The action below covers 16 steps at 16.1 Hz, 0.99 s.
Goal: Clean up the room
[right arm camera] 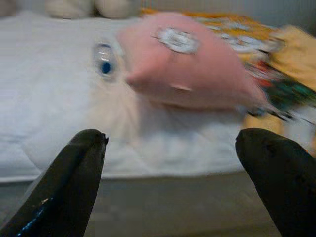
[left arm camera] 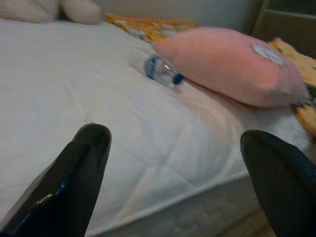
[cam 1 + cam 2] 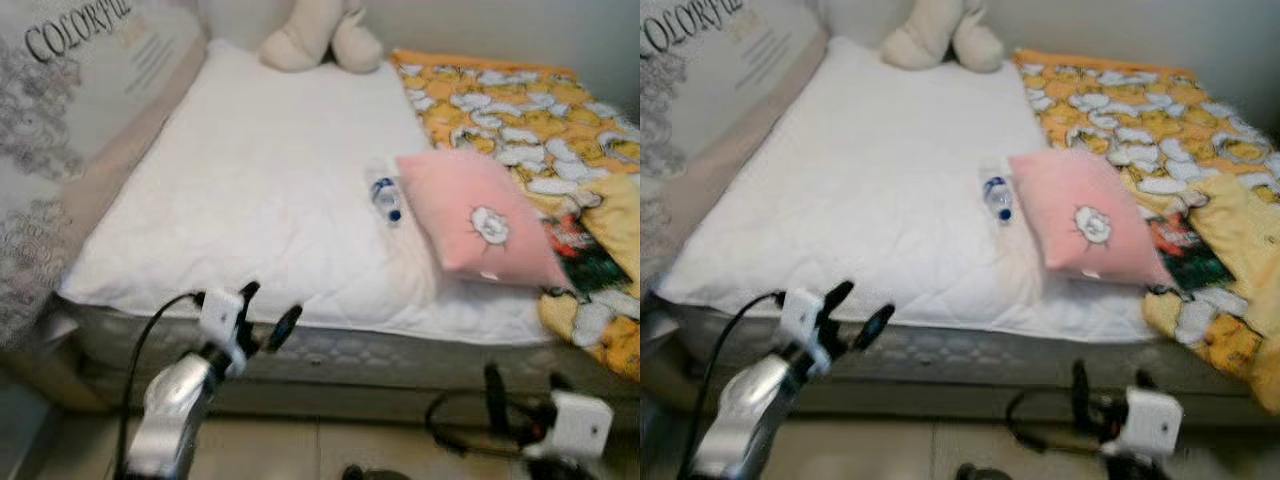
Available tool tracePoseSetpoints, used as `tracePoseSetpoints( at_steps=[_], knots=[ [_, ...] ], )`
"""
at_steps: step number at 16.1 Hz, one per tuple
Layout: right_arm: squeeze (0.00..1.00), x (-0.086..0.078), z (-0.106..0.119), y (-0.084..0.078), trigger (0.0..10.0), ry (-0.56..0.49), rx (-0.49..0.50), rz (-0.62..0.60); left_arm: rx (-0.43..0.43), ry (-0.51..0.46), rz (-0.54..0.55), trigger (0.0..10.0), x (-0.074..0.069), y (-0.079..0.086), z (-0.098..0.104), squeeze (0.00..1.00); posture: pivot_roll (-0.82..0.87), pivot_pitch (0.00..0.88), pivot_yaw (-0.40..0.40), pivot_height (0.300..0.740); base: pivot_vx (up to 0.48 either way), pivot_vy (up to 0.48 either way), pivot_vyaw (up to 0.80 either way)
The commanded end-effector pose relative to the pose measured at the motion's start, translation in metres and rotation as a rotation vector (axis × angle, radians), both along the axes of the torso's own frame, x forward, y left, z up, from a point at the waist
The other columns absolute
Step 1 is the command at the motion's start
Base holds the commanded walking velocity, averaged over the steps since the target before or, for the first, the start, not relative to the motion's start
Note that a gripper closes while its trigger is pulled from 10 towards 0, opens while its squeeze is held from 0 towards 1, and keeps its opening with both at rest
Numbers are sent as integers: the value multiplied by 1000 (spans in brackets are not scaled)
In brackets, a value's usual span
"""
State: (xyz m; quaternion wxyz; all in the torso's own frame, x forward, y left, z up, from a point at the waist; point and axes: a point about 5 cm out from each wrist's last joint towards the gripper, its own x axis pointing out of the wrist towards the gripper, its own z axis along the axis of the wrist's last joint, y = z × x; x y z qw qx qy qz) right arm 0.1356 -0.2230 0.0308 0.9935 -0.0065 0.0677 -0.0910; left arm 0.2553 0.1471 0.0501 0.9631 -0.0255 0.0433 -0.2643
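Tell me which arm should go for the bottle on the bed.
Left, probably. The left claw is raised at the mattress edge, open, with the bottle up ahead across bare sheet. The right claw is by the bed base, in front of the pink pillow, which lies against the bottle's right side.

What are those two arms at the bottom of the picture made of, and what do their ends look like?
The left arm is a shiny silver metal tube with a white block at its wrist and a black cable looping alongside. The left gripper and right gripper each have two long, glossy black fingers, tapered and rounded at the tips.
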Motion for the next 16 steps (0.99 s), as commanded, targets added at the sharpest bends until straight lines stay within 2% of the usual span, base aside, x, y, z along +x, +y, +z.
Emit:
tracePoseSetpoints(
  at_steps=[1, 3, 4, 6, 7, 8, 11, 16],
  knots=[
    [0, 11, 9, -5, 10000, -44, -12, 2, 11, 34, 47, 10000, -6, 6, -10, 0, -5, 13, -6, 740, 0, 0, 0],
    [0, 15, 11, -8, 10000, -60, -14, -3, 9, 40, 68, 10000, -2, 6, -10, 0, -5, 15, -5, 740, 0, 0, 0],
    [0, 23, 17, -11, 10000, -89, -22, -4, 35, 10, 74, 10000, 18, 24, 3, 0, -3, 20, 0, 740, 0, 0, 0],
    [0, 34, 27, -11, 10000, -123, -46, 6, 30, -15, 76, 10000, 24, 26, 7, 0, -3, 19, 5, 740, 431, 0, 0],
    [0, 38, 33, -10, 10000, -142, -50, 3, 27, -29, 80, 10000, 28, 23, 12, 0, -5, 18, 8, 740, 469, 0, 0],
    [0, 51, 52, -9, 10000, -211, -65, 4, 0, -92, 74, 10000, 35, 12, 33, 0, -7, 16, 12, 740, 465, 0, 0],
    [0, 56, 63, -6, 10000, -243, -68, -1, -9, -135, 42, 10000, 39, 2, 46, 0, -10, 13, 17, 740, 465, 0, 0],
    [0, 60, 73, 0, 10000, -253, -68, 13, -16, -171, 7, 10000, 37, -12, 62, 0, -13, 0, 18, 740, 465, 0, -574]
  ],
)
